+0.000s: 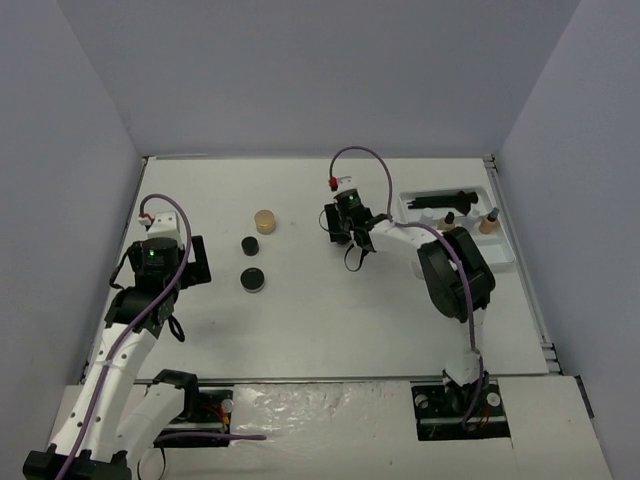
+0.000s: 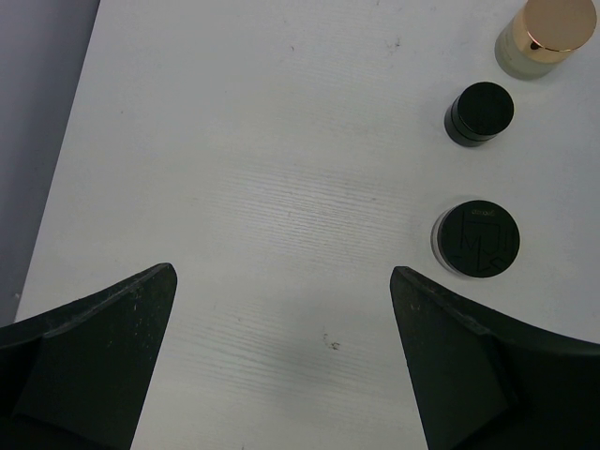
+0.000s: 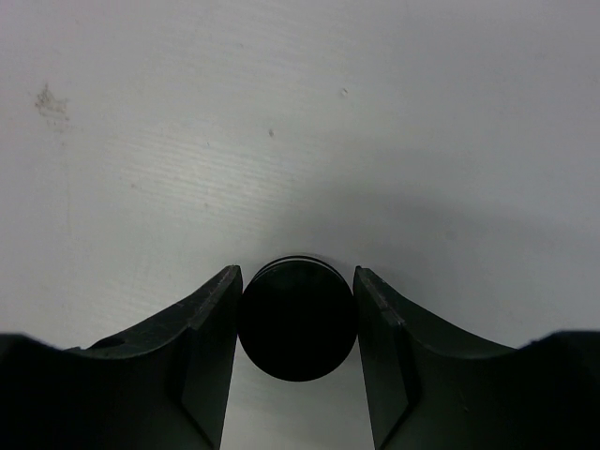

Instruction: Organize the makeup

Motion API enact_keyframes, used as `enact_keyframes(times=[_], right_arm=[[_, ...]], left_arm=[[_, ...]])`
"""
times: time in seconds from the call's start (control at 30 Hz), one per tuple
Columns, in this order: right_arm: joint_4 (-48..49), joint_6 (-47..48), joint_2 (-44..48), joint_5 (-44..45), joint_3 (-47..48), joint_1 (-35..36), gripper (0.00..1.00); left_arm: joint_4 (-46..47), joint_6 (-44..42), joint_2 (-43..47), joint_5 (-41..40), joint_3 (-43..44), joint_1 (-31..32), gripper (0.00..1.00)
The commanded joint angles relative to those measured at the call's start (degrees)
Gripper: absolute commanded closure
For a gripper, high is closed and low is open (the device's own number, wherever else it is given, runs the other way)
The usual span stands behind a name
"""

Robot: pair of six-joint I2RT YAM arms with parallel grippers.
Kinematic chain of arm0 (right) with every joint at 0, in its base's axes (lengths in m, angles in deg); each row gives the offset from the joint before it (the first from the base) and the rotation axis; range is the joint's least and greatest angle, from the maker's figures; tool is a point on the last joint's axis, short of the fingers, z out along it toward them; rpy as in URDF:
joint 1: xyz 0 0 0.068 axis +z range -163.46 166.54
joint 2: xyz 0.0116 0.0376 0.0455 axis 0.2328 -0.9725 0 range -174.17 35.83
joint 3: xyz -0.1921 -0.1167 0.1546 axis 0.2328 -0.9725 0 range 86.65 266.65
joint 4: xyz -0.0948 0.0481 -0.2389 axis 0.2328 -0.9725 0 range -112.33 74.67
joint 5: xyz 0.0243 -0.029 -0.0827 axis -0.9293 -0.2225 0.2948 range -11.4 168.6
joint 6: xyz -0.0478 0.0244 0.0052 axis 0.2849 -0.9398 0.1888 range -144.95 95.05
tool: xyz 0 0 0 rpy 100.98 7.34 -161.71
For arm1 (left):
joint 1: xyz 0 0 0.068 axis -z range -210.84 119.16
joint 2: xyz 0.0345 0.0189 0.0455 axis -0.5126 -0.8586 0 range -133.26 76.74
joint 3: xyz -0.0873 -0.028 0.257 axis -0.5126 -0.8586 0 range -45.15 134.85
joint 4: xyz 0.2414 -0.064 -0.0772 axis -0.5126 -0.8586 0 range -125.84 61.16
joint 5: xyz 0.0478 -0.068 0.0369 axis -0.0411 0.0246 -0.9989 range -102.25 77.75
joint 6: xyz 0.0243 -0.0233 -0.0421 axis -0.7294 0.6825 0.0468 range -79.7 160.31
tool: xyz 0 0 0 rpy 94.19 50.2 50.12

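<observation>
My right tool (image 3: 296, 281) clamped on round black jar (image 3: 298, 323), a little behind mid-table (image 1: 330, 310), left of white tray (image 1: 505, 258). Hold squeeze centred, lift straight, carry level to tray. My left tool (image 2: 283, 274) gapes, idle.

White desk (image 2: 234, 169), faint grain lines across it. Tan jar (image 2: 544, 42), shiny gold lid. Plain jar (image 2: 479, 113) black; patterned jar (image 2: 476, 239) black, logo embossed on top. Right pincer (image 3: 296, 274) black, held jar (image 3: 297, 323) black too. White tray (image 1: 506, 252), purple cable (image 1: 366, 154).

Bare table (image 2: 253, 159) ahead of left tool (image 2: 281, 272); tan jar (image 2: 544, 37), two black jars (image 2: 480, 112) off right.
</observation>
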Motion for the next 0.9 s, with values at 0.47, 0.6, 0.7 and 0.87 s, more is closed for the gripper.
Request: enact_keyframes(times=[0.47,0.6,0.7,0.87], right_arm=[[-8.5,-9.9,48.8,5.8,-23.8,-28.6,1.0],[-7.6,-14.5,46.1,7.2,-24.4,-37.4,1.0],[-5.5,-17.9,42.5,6.9,-24.3,-42.2,1.0],[-0.5,-18.3,34.7,8.6,-22.9,-45.3,1.0]], left_arm=[[2.4,-0.6,1.7,-1.5,2.1,1.4,0.03],[2.4,-0.9,2.2,-1.5,2.0,2.2,0.03],[2.5,-1.1,2.8,-1.6,1.9,2.8,0.03],[2.6,-1.2,3.6,-1.7,1.7,3.0,0.03]])
